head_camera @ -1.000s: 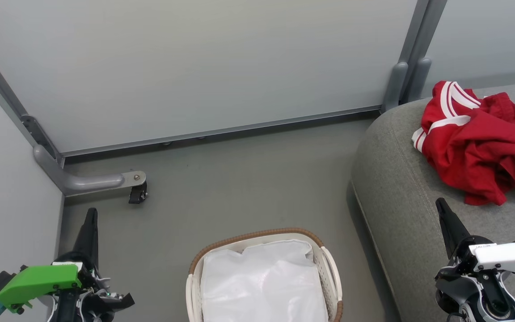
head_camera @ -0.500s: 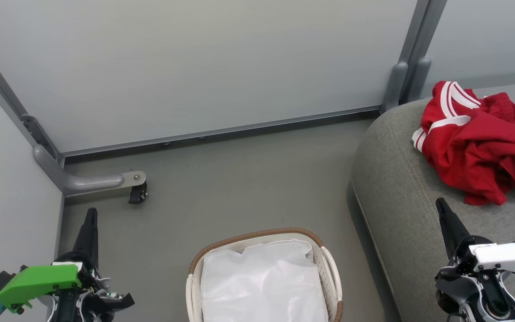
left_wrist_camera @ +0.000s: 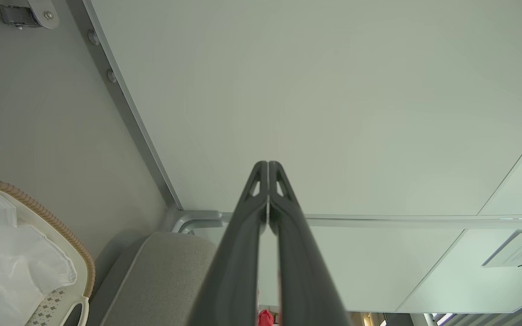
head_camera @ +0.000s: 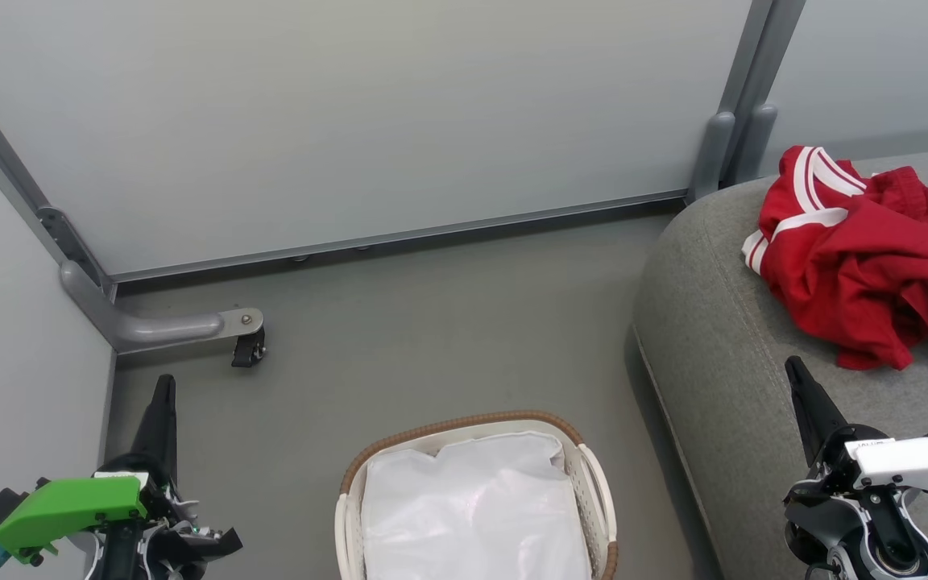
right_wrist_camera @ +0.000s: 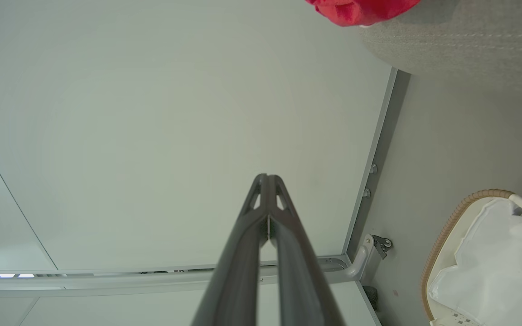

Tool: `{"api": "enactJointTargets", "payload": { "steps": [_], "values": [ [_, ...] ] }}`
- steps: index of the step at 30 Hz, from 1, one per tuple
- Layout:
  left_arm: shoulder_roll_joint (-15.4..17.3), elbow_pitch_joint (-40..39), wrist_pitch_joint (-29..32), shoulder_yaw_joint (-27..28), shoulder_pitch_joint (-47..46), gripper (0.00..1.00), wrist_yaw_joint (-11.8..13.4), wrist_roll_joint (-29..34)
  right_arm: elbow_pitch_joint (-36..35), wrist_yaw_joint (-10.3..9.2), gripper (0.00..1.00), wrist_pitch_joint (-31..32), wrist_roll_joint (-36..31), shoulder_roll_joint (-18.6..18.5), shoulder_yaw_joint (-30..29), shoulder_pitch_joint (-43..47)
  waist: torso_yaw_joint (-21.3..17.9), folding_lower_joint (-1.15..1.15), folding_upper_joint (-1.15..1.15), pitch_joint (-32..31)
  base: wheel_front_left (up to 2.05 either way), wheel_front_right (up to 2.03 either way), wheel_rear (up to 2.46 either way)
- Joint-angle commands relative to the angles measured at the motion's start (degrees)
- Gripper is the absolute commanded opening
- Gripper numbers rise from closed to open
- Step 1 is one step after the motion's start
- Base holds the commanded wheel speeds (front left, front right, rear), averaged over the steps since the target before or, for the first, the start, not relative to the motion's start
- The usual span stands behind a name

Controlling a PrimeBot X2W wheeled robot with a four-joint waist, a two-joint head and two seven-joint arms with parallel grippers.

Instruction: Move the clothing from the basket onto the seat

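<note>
Lying heaped on seat: clothing

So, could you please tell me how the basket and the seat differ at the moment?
The basket is white perforated plastic with a brown woven rim, while the seat is grey woven fabric. The basket is much the smaller of the two and stands on the floor beside the seat. The basket holds just its white liner, whereas the seat bears the red clothing. Both have rounded edges.
</note>
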Motion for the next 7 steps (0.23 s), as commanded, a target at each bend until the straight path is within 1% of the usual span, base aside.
{"api": "enactJointTargets", "payload": {
  "steps": [1,7],
  "values": [
    [0.3,-0.1,0.3,0.1,-0.5,0.00,-0.2,0.1,-0.2,0.02,0.00,0.1,0.2,-0.3,-0.1,0.6,0.0,0.00,0.00,0.0,0.00,0.00,0.00],
    [0.3,-0.1,0.3,0.1,-0.5,0.00,-0.2,0.1,-0.2,0.02,0.00,0.1,0.2,-0.3,-0.1,0.6,0.0,0.00,0.00,0.0,0.00,0.00,0.00]
  ]
}}
